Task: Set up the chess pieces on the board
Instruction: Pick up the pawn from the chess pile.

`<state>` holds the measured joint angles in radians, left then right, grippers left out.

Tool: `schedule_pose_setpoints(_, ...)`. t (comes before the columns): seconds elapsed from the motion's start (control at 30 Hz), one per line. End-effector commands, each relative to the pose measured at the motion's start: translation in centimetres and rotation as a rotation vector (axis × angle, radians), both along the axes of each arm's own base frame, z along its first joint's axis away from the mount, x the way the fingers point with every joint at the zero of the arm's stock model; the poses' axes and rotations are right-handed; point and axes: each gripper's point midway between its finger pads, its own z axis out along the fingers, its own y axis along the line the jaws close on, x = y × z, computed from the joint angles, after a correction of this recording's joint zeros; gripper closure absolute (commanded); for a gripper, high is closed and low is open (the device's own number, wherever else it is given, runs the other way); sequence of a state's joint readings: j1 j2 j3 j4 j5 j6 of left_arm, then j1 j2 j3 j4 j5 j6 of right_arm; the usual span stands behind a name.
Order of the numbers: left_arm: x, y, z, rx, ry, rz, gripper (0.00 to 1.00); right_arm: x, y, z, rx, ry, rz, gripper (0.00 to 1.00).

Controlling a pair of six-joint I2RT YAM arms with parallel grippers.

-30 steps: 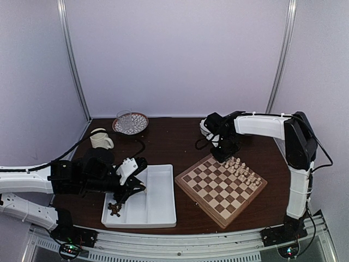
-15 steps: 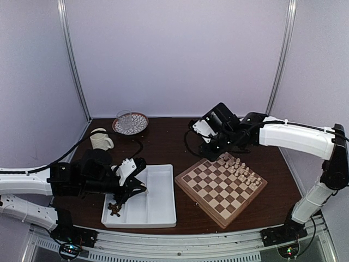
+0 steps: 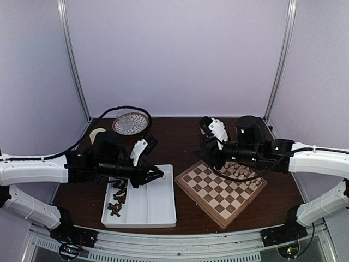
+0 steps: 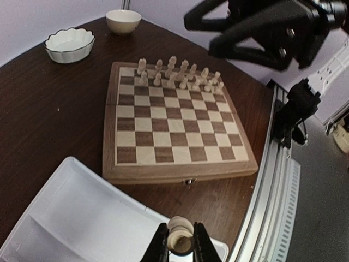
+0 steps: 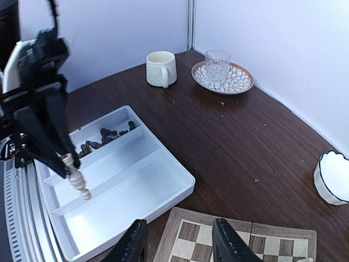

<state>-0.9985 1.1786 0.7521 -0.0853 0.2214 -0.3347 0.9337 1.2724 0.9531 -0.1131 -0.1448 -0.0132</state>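
Observation:
My left gripper (image 4: 180, 241) is shut on a cream chess piece (image 4: 181, 233) and holds it above the white tray's right compartment (image 4: 65, 218). In the top view the gripper (image 3: 157, 175) and the piece (image 3: 163, 177) hang left of the board (image 3: 218, 191). The right wrist view shows the piece too (image 5: 75, 177). My right gripper (image 5: 180, 245) is open and empty above the board's left corner (image 5: 218, 240). Several cream pieces (image 3: 242, 170) stand along the board's far right edge; they also show in the left wrist view (image 4: 177, 73). Dark pieces (image 3: 116, 199) lie in the tray's left compartment.
A cream mug (image 5: 162, 69) and a glass on a patterned plate (image 5: 219, 65) stand at the back left. Two white bowls (image 4: 68, 43) (image 4: 123, 21) sit beyond the board. The table's near edge has a metal rail (image 3: 180, 246).
My left gripper rose higher above the tray and swung right with a cream piece in it. My right arm left the board's far side and came over its left corner.

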Motion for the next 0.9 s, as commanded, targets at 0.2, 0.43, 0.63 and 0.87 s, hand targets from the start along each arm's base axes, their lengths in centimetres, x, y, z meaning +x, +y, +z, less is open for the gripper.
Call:
schedule_pose_setpoints(0.2,3.5,-6.5,9.4,-0.457,0.072,-0.077,0.98,-2.9,-0.8,4.8,0.343,-0.122,0.088,0.53)
schedule_pose_setpoints(0.43,2.1,-6.4,11.4,-0.552,0.108,-0.154,0.98,-5.0,-0.3,3.7,0.345,-0.219,0.222,0.47)
schedule_pose_setpoints(0.63,0.6,-4.1,11.8,-0.647,0.019,-0.169,0.98,-6.9,0.9,4.3,0.441,-0.194,0.340,0.47)
schedule_pose_setpoints(0.87,-0.5,-2.9,11.9,-0.711,-0.030,-0.199,0.98,-8.4,2.5,4.1,0.450,-0.153,0.426,0.46)
